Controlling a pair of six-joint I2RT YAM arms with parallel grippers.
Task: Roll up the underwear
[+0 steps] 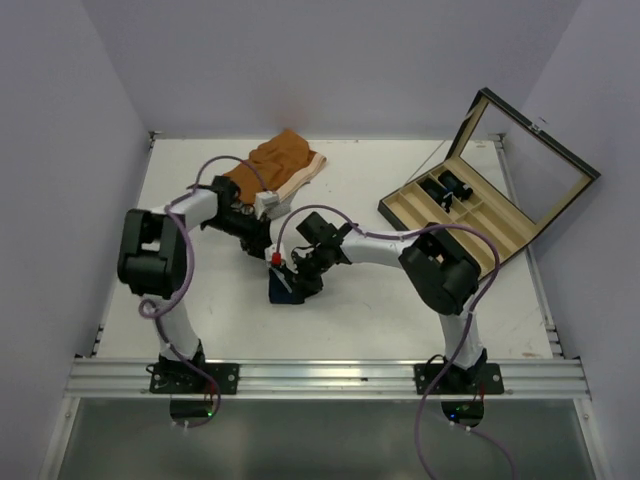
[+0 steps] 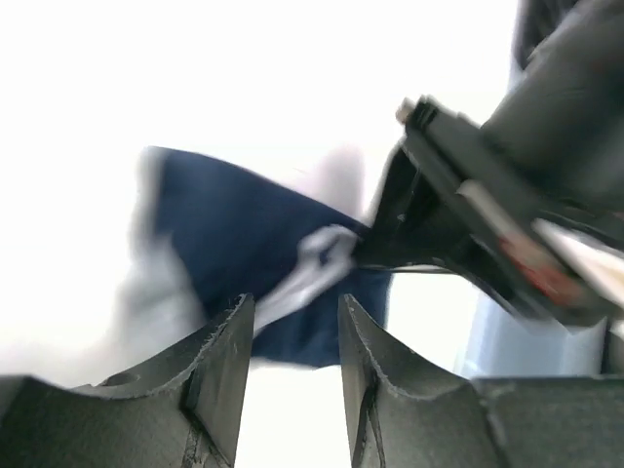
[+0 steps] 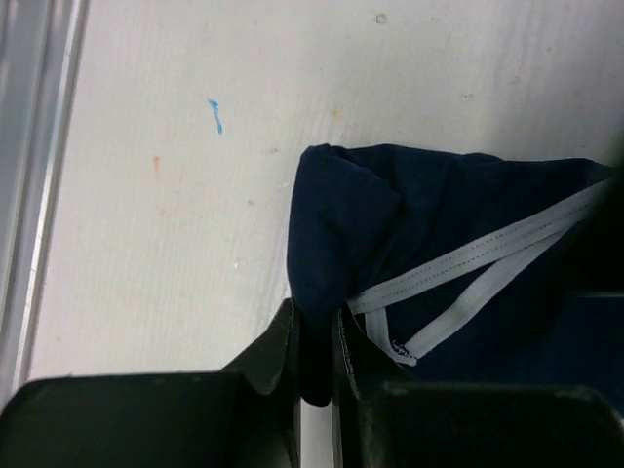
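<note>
The navy-blue underwear [image 1: 284, 291] with thin white trim lies bunched on the white table in front of both arms. My right gripper [image 1: 298, 274] is shut on a fold of its edge; the right wrist view shows the dark fabric [image 3: 429, 210] pinched between the fingers of the right gripper [image 3: 315, 336]. My left gripper [image 1: 264, 247] hovers just behind and left of it, open and empty. In the left wrist view the left gripper [image 2: 295, 327] has its jaws apart, with the underwear [image 2: 234, 244] just beyond them and the right gripper [image 2: 458, 210] holding the cloth.
An orange-brown garment with a cream waistband [image 1: 280, 165] lies at the back of the table, behind the left arm. An open black box with cream compartments [image 1: 470, 215] stands at the right. The table's front rail [image 1: 320, 377] runs along the near edge.
</note>
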